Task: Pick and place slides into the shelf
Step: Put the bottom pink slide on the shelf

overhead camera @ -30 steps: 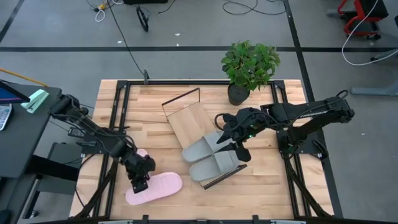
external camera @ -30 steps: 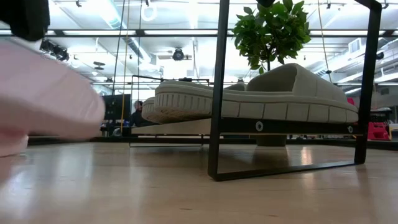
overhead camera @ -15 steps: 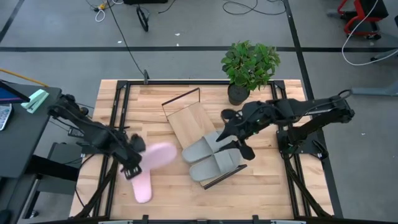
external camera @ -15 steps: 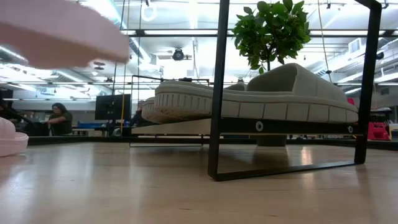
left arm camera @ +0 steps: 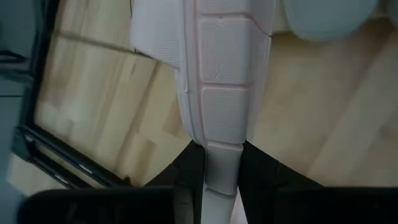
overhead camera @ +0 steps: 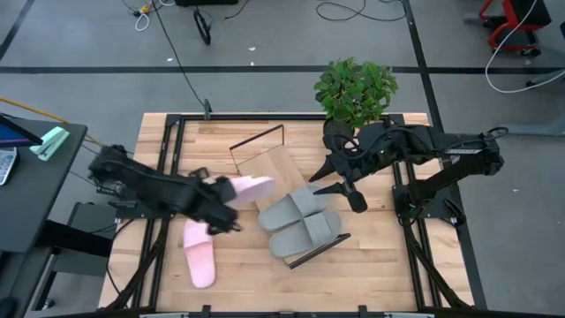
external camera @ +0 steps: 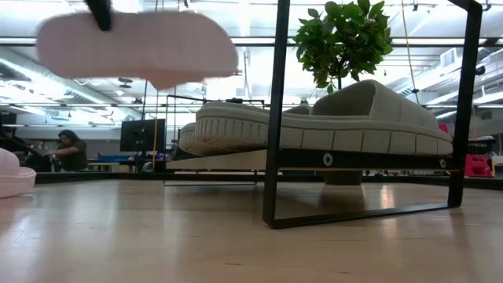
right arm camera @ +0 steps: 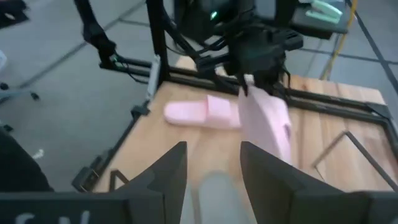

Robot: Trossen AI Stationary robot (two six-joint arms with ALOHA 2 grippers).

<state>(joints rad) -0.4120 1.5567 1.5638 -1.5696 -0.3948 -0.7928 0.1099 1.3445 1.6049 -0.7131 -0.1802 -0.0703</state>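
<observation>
A light pink slide (overhead camera: 250, 188) hangs in the air left of the shelf (overhead camera: 267, 170), with my left gripper (overhead camera: 222, 210) shut on it. The low view shows it high up (external camera: 137, 47). A second pink slide (overhead camera: 199, 256) lies flat on the table near the left front. Two grey slides (overhead camera: 300, 223) rest side by side on the shelf board. My right gripper (overhead camera: 342, 190) hovers open above the grey slides' far end, with nothing between its fingers (right arm camera: 168, 180). My left gripper pinches one end of the pink slide's sole (left arm camera: 222, 155) between its two fingers (left arm camera: 189, 183). The fingers slant down from the table's left and cross the slide. The slide is lifted clear of the table and reaches past the fingertips toward the shelf.
A potted plant (overhead camera: 355, 93) stands at the table's far edge, behind the shelf. The shelf's black wire frames (external camera: 275, 118) rise at both ends. Bare wood lies in front of the shelf and right of the pink slide on the table.
My left gripper has lifted the pink slide off the table's near left part. It has carried the slide up and toward the shelf, tipping and turning as it went. The second pink slide has stayed on the table. My right gripper has risen above the grey slides.
</observation>
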